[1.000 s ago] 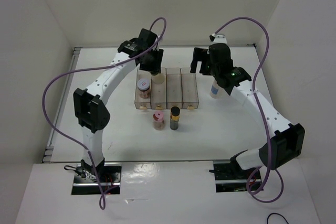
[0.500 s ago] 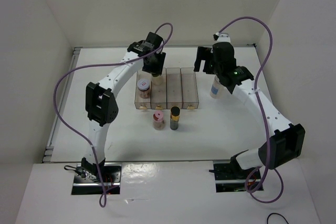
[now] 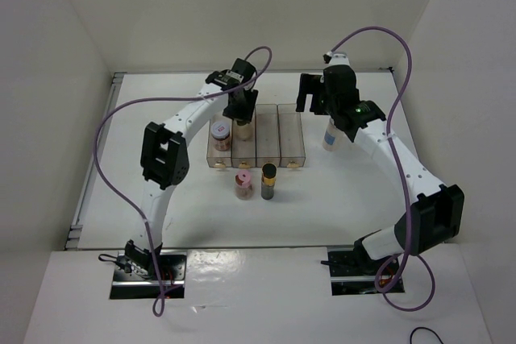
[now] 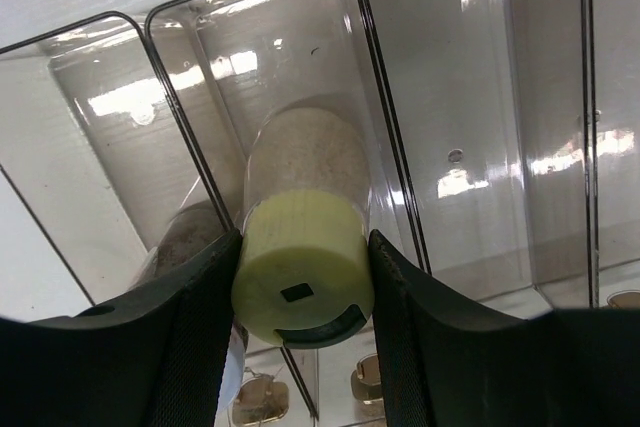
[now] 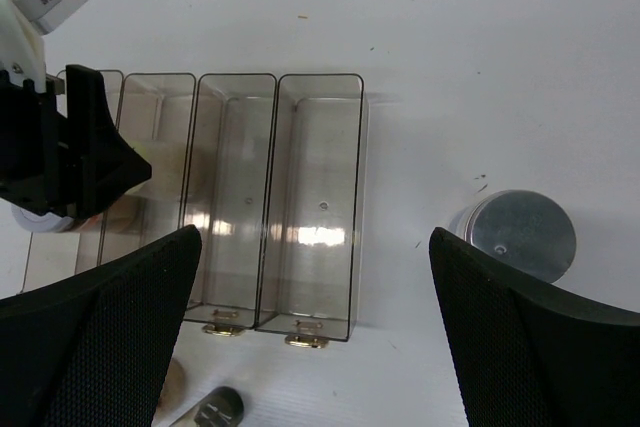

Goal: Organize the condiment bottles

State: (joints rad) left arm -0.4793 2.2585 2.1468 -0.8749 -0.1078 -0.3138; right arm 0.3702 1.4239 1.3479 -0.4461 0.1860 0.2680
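My left gripper (image 4: pixel 303 299) is shut on the yellow-green lid (image 4: pixel 303 265) of the cream jar (image 4: pixel 308 157), which stands in the second compartment from the left of the clear rack (image 3: pixel 279 141). The same gripper (image 3: pixel 242 112) shows in the top view. The grey-lidded pinkish jar (image 3: pixel 220 133) stands in the leftmost compartment. The pink-lidded reddish jar (image 3: pixel 243 186) and the slim dark gold-banded bottle (image 3: pixel 268 181) stand in front of the rack. The grey-capped clear jar (image 3: pixel 330 136), whose cap also shows in the right wrist view (image 5: pixel 512 235), stands right of the rack. My right gripper (image 5: pixel 315 332) is open and empty above the rack's right end.
The rack's two right compartments (image 5: pixel 318 197) hold nothing. White walls enclose the table on the left, back and right. The left arm's cable (image 3: pixel 105 126) loops over the left side of the table.
My left gripper has moved down with the cream jar, into the rack's second compartment. The right arm has hardly moved.
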